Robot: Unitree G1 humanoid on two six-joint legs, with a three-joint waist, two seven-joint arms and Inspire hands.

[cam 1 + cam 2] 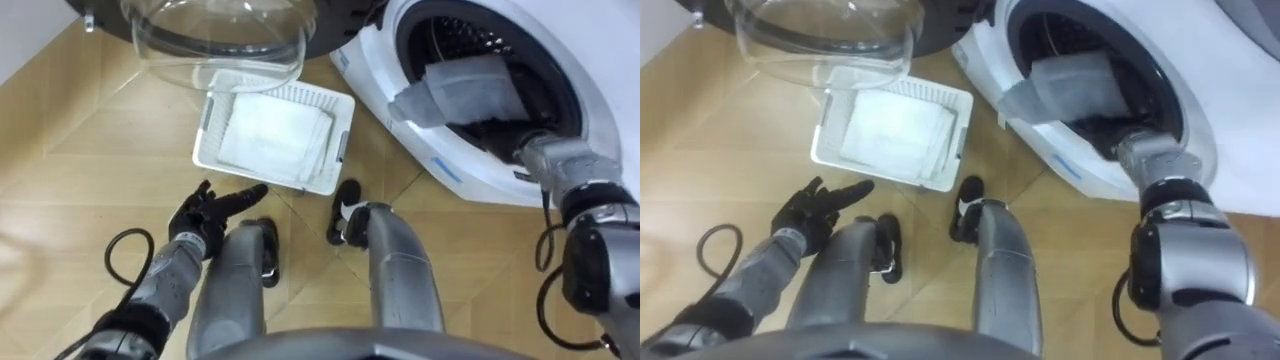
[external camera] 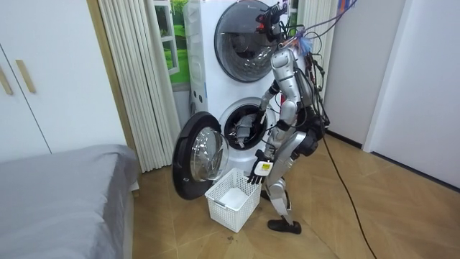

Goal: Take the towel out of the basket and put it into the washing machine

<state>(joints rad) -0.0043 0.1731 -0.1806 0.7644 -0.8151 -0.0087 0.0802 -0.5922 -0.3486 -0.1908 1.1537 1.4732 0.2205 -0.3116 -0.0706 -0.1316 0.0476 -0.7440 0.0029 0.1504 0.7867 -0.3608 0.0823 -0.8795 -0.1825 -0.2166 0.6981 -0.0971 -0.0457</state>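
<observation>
Towel (image 1: 458, 85) lay across the washing machine (image 1: 480, 178) door lip, right hand hidden in drum, grip untellable; left hand (image 1: 205, 222) loose, empty; pulling the arm out could drag towel back onto floor

Nothing legible anywhere: no word, number or sign clear enough to read. On the white front of the washing machine (image 1: 480, 190), just below the rim of the open drum, a short blue marking (image 1: 447, 168), too small to make out as letters or figures. On the white casing of the upper machine (image 2: 208, 43) stacked above it in the room view, likewise no readable print.
</observation>
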